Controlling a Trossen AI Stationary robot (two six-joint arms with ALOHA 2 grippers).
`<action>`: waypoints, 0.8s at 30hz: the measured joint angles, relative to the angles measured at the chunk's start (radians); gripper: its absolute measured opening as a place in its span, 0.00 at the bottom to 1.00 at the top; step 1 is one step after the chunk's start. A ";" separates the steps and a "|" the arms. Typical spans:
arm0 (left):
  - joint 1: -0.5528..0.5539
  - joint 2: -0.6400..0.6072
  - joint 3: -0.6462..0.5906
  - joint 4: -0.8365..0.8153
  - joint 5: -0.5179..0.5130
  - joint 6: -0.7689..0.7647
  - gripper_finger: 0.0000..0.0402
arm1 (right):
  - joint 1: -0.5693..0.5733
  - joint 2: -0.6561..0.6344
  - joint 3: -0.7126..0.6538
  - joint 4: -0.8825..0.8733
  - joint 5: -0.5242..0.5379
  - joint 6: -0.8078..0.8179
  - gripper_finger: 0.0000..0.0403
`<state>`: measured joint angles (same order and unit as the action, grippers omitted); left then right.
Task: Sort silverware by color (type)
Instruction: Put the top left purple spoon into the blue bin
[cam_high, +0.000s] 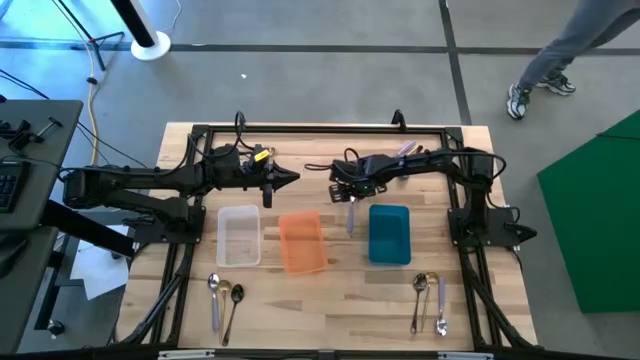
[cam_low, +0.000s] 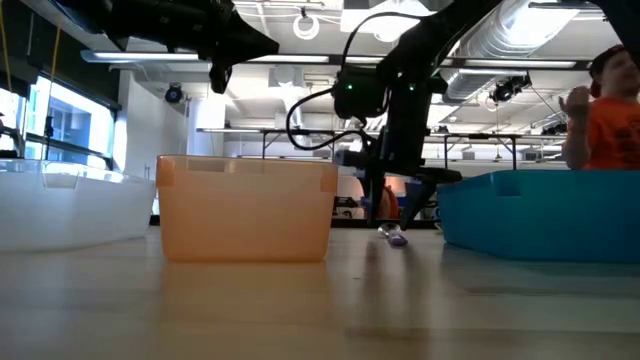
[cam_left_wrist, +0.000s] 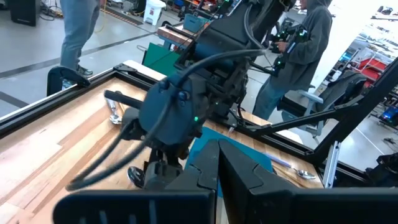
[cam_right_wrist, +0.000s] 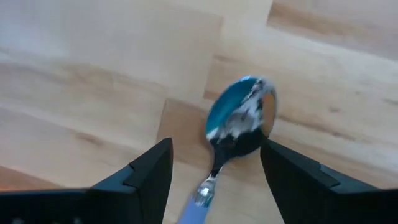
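Lilac-handled spoon framed by the spread right gripper (cam_right_wrist: 214, 165)

The spoon (cam_high: 350, 217) is seen lying on the desk (cam_high: 330, 300) between the orange tray (cam_high: 301, 241) and blue tray (cam_high: 389, 234); the left gripper (cam_high: 290, 178) is pressed together, raised near the clear tray (cam_high: 239, 236)

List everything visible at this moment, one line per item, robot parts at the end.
Clear tray: one, left of the orange tray.
Orange tray: one, in the middle.
Blue tray: one, on the right.
Lilac-handled spoon: one, silver bowl, on the table between orange and blue trays, under the right gripper.
Left spoons: two or three, near-left table edge.
Right spoons: about three, near-right edge.
Person: orange shirt, behind the table.
Left gripper: shut, raised above the table.
Right gripper: fingers open, straddling the lilac-handled spoon.
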<state>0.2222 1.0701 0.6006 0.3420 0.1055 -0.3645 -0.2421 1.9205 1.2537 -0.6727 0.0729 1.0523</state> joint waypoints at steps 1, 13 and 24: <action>0.000 0.000 0.000 0.000 0.000 0.000 0.00 | -0.003 0.000 0.000 0.000 0.002 -0.005 0.56; 0.000 0.000 0.000 0.000 0.000 -0.002 0.00 | -0.040 0.000 0.000 -0.015 0.036 -0.091 0.56; 0.000 0.000 0.000 0.000 0.000 -0.027 0.00 | -0.075 0.000 0.000 -0.012 -0.030 -0.472 0.56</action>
<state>0.2222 1.0702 0.6006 0.3416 0.1051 -0.3912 -0.3171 1.9202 1.2537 -0.6850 0.0427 0.5807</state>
